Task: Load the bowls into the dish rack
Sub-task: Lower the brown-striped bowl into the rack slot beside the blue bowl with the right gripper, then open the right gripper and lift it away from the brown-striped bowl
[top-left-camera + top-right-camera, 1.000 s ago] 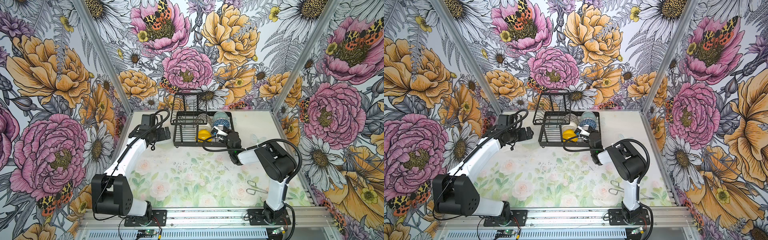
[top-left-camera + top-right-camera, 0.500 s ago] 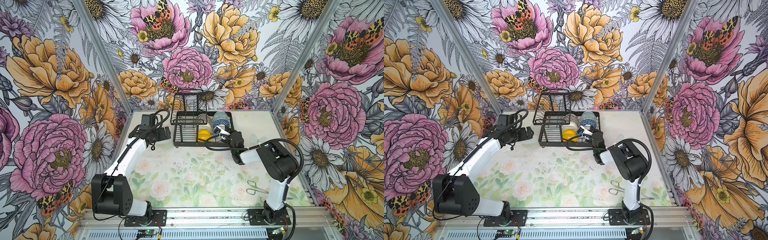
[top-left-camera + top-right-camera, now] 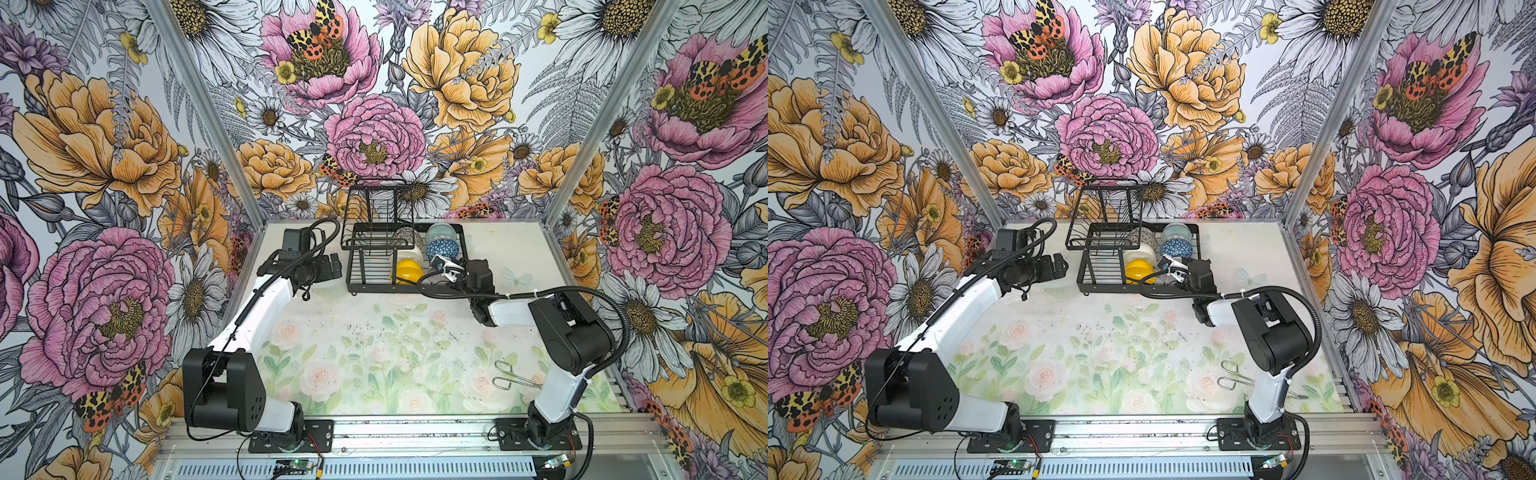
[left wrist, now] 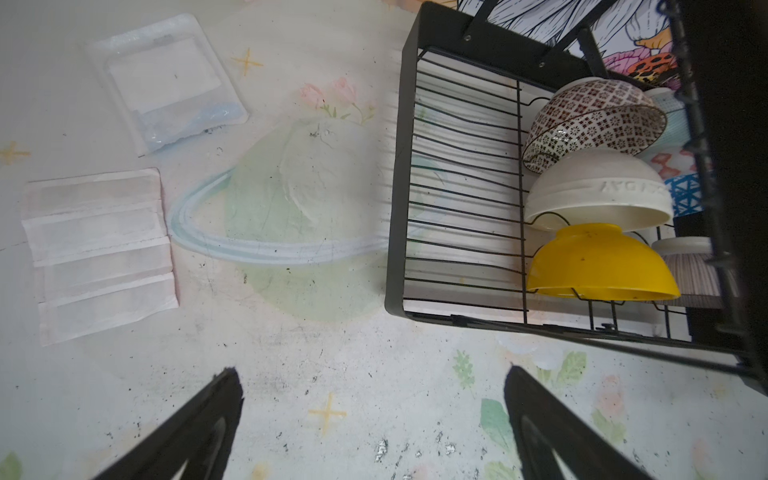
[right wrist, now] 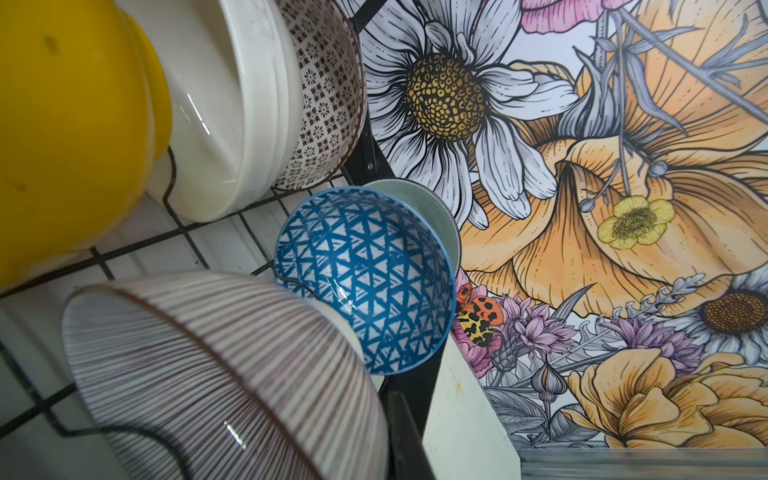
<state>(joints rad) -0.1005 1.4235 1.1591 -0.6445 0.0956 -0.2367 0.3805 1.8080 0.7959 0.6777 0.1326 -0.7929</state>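
Tongs point(image 3: 515, 376) lower right on bench point(image 3: 374, 332) | my left end effector point(image 4: 372, 374) wide open, left of rack point(image 3: 370, 266) | my right end effector point(image 3: 445, 266) closed at rack's front right by striped bowl point(image 5: 216, 374), grip unclear | bowls point(image 3: 405, 270) stand in rack, upper centre

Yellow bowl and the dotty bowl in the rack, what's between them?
The cream bowl stands between the yellow bowl and the mosaic bowl; the left wrist view shows it.
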